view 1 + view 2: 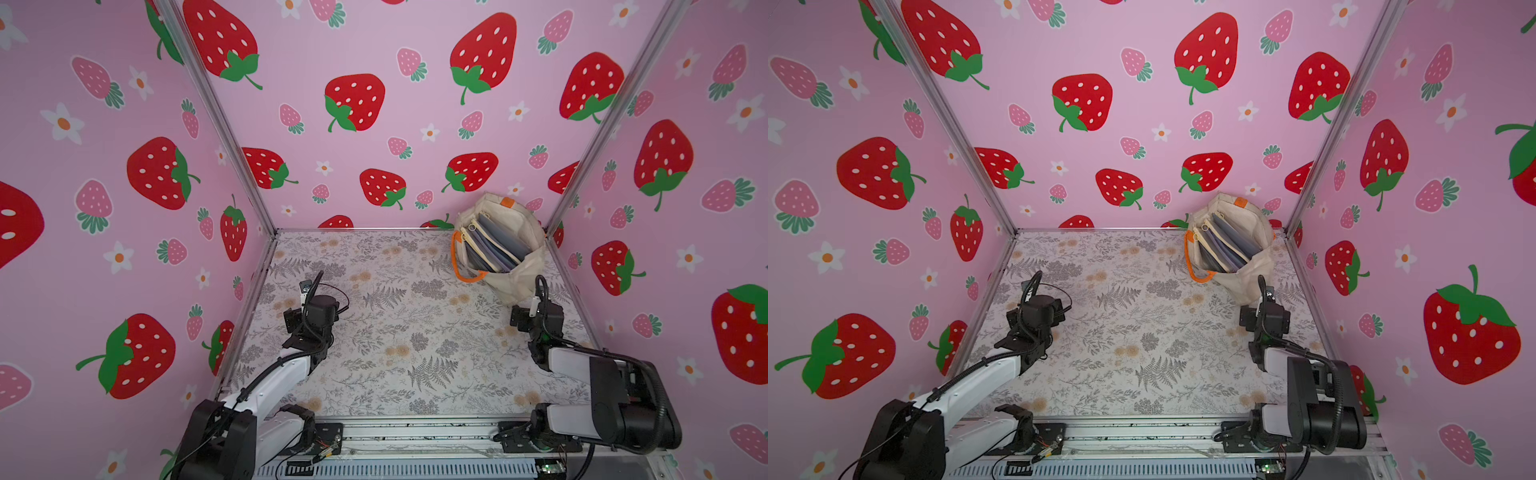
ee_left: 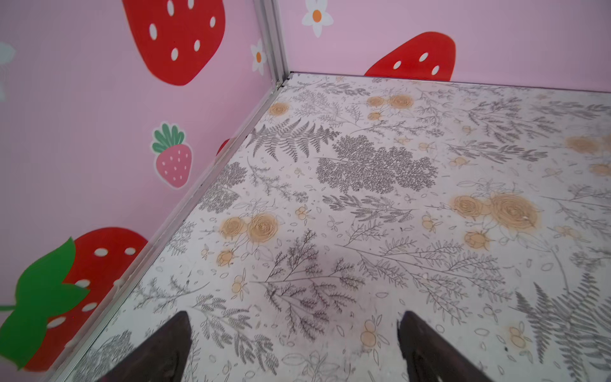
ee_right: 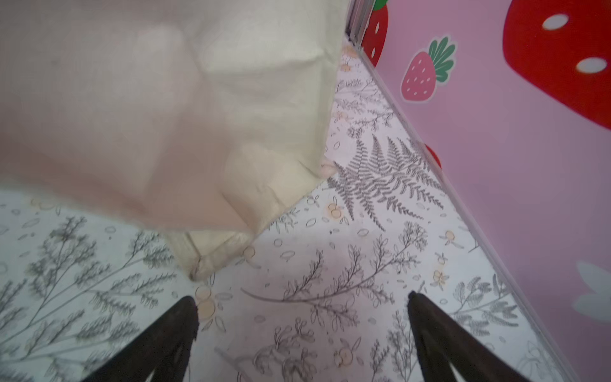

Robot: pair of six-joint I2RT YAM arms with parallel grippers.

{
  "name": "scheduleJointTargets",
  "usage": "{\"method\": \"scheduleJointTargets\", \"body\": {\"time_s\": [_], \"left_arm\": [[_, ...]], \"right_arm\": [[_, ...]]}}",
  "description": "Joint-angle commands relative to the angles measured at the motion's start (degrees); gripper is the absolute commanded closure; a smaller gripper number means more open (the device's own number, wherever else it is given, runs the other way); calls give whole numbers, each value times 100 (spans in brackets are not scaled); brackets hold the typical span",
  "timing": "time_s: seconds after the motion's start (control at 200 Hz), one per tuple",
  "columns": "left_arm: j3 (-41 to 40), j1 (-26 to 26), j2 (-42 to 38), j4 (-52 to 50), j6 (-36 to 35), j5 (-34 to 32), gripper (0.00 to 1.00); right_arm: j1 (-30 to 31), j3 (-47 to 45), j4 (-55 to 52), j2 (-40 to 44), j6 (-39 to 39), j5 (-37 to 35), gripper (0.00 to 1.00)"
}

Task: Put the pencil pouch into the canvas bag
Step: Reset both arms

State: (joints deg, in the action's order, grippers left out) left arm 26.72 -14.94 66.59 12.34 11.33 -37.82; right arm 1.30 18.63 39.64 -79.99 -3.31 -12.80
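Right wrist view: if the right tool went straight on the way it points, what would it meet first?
Most likely the canvas bag: its lower side stands just ahead of the open, empty right tool. Depth is unclear; it could touch the table first.

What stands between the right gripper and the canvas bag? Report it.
Nothing visible. In the right wrist view the open right gripper faces the canvas bag at its lower corner, with only bare floral table between them. Several zippered pouches already stand inside the bag.
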Motion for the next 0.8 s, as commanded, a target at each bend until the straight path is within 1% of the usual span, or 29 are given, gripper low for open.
{"method": "scheduleJointTargets", "body": {"time_s": [0.0, 0.05, 0.1, 0.13, 0.2, 0.25, 0.275, 0.305, 0.355, 0.41, 0.795], "left_arm": [[-133, 140, 524, 1989, -803, 383, 1], [-100, 234, 891, 2257, -1077, 460, 1], [-68, 396, 1243, 2564, -1133, 493, 1], [-99, 523, 1428, 2762, -1115, 694, 1], [-168, 801, 1765, 3092, -966, 1272, 1], [-325, 915, 2086, 3673, -950, 1534, 1], [-380, 998, 2195, 3770, -858, 1685, 1], [-341, 1059, 2302, 3870, -831, 1684, 1], [-208, 1174, 2177, 3353, -702, 1886, 1], [-202, 1247, 2236, 3453, -638, 1889, 1], [-211, 1242, 2200, 3400, -636, 1909, 1]], "right_arm": [[-64, 225, 1123, -550, 127, 49, 1], [-62, 486, 798, -732, 163, 126, 1], [-53, 655, 694, -965, 170, 149, 1], [-30, 600, 879, -1017, 188, 105, 1], [-19, 577, 853, -999, 173, 41, 1], [-11, 588, 846, -1010, 181, 35, 1], [-13, 589, 841, -1012, 177, 25, 1], [-12, 589, 839, -1010, 189, 25, 1], [-5, 598, 836, -1024, 191, 6, 1], [7, 614, 812, -1027, 197, -29, 1], [72, 633, 795, -1029, 234, -144, 1]]}}
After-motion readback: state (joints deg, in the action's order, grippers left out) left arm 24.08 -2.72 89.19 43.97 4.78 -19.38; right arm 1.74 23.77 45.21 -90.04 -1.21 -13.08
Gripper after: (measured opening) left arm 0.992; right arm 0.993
